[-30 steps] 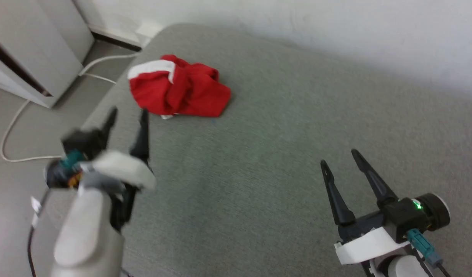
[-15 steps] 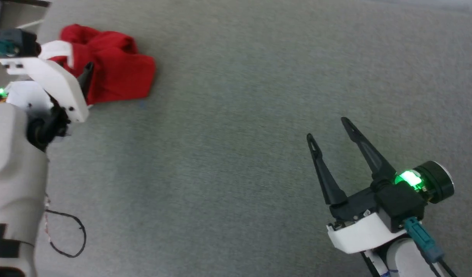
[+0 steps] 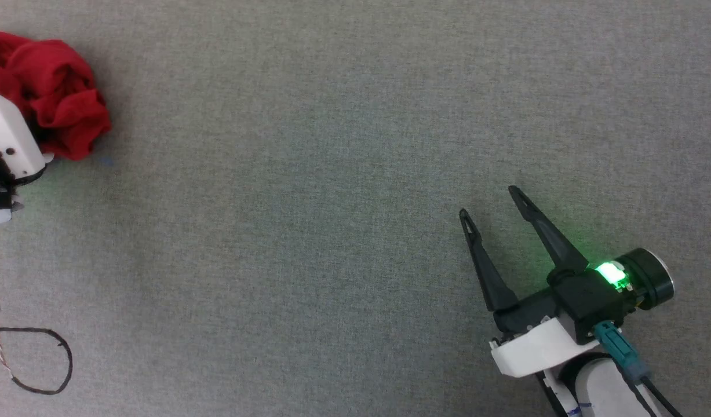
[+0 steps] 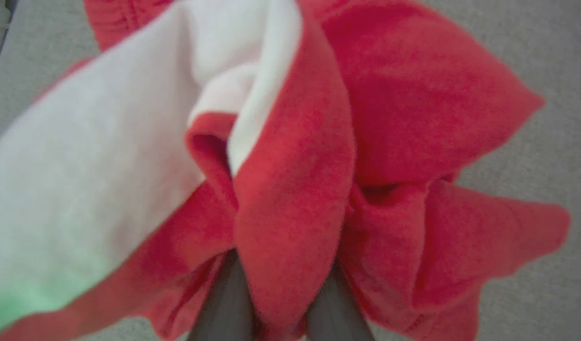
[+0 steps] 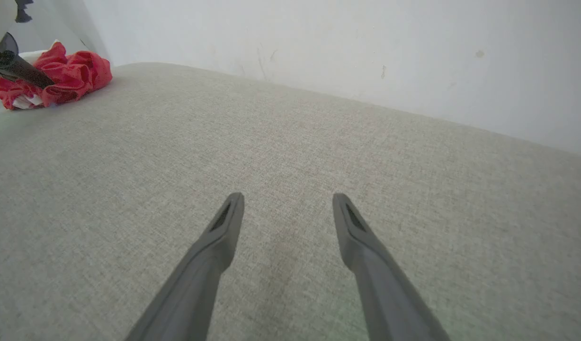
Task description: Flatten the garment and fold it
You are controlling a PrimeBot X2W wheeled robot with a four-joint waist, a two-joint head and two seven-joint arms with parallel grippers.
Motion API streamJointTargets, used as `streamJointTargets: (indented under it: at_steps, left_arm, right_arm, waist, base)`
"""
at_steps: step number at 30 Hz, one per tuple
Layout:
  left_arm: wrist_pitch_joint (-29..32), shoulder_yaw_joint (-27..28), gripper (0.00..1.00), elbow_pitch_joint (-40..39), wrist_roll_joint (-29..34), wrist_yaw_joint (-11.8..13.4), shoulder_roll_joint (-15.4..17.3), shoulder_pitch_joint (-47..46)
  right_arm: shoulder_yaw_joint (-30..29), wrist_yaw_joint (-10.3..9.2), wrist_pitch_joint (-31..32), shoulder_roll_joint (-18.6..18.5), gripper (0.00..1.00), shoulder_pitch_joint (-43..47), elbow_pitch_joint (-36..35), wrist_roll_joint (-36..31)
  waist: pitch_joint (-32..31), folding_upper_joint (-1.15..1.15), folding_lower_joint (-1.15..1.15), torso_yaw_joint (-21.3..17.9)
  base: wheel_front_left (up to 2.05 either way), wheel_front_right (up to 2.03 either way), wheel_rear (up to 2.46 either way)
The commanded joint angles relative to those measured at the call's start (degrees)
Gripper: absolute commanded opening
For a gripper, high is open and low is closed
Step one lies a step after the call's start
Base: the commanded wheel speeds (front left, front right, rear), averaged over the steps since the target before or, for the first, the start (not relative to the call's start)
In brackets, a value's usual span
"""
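The garment (image 3: 57, 98) is a crumpled heap of red fabric with a white stripe at the far left of the grey surface. Up close in the left wrist view, the garment (image 4: 404, 109) has a red fold squeezed between my left gripper's two dark fingers (image 4: 226, 303). That gripper's white housing (image 3: 4, 136) sits against the heap at the head view's left edge, with the fingertips buried in cloth. My right gripper (image 3: 488, 201) rests low at the right, open with nothing in it, far from the heap. In the right wrist view, my right gripper (image 5: 288, 196) points across the empty surface, with the garment (image 5: 70, 76) at upper left.
A grey woven surface (image 3: 332, 174) spreads across the head view. A thin dark cable loop (image 3: 48, 362) lies at its lower left. A white wall (image 5: 342, 52) rises behind the surface's far edge.
The head camera has tilted down, shifting the whole picture. My left gripper reached the heap and closed on a red fold. The right gripper has moved lower, open.
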Motion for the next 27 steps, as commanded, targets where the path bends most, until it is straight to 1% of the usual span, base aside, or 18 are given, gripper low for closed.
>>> streamJointTargets:
  at_steps: [1,4,6,12,15,16,21,24,27]
  left_arm:
    - [0.05,-1.05,0.0,2.01,-0.81,-0.38,-1.74,2.29]
    - [-3.38,-0.85,0.0,2.19,-1.17,-0.38,-0.96,2.28]
    - [-6.85,-0.17,0.0,2.01,-1.69,-0.38,-0.51,1.94]
    - [-20.92,-0.51,0.0,-2.09,-1.16,-0.38,1.32,0.64]
    - [-27.54,-1.82,0.0,-5.18,-0.66,-0.38,1.78,0.57]
    - [-27.54,-1.82,0.0,-5.18,-0.66,-0.38,1.78,0.57]
    - [-35.82,-4.72,0.0,-11.8,-0.46,-0.38,1.56,1.87]
    - [-38.35,-6.46,0.0,-16.73,-0.59,-0.38,0.77,3.57]
    - [-39.14,-8.43,0.0,-21.77,-0.71,-0.38,-0.91,5.52]
  right_arm:
    - [-0.24,-0.12,-0.31,0.16,1.0,-0.78,0.89,-0.37]
    - [-0.42,-0.12,-0.51,0.2,1.0,-0.94,2.33,-0.39]
    - [-0.93,-0.12,-0.88,0.23,1.0,-0.86,3.33,-0.18]
    - [-4.35,-0.12,-1.96,0.32,1.0,0.4,6.33,0.7]
    - [-6.87,-0.12,-2.58,0.34,1.0,1.45,7.85,2.26]
    - [-6.87,-0.12,-2.58,0.34,1.0,1.45,7.85,2.26]
    - [-10.7,-0.12,-3.51,0.36,1.0,3.44,10.19,4.96]
    - [-11.82,-0.12,-3.94,0.36,1.0,4.2,11.01,6.29]
    - [-12.11,-0.12,-4.12,0.36,1.0,4.82,11.37,6.65]
  waist:
    - [-0.81,-0.01,0.0,-0.01]
    - [-3.07,-0.01,0.0,0.2]
    - [-5.09,-0.01,0.0,0.29]
    - [-12.48,-0.01,0.0,0.08]
    - [-16.56,-0.01,0.0,-0.34]
    - [-16.56,-0.01,0.0,-0.34]
    - [-22.69,-0.01,0.0,-1.69]
    - [-25.44,-0.01,0.0,-2.89]
    - [-27.63,-0.01,0.0,-4.34]
  base:
    - [0.0,0.0,0.0]
    - [0.0,0.0,0.0]
    - [0.0,0.0,0.0]
    - [0.0,0.0,0.0]
    - [0.0,0.0,0.0]
    - [0.0,0.0,0.0]
    - [0.0,0.0,0.0]
    - [0.0,0.0,0.0]
    - [0.0,0.0,0.0]
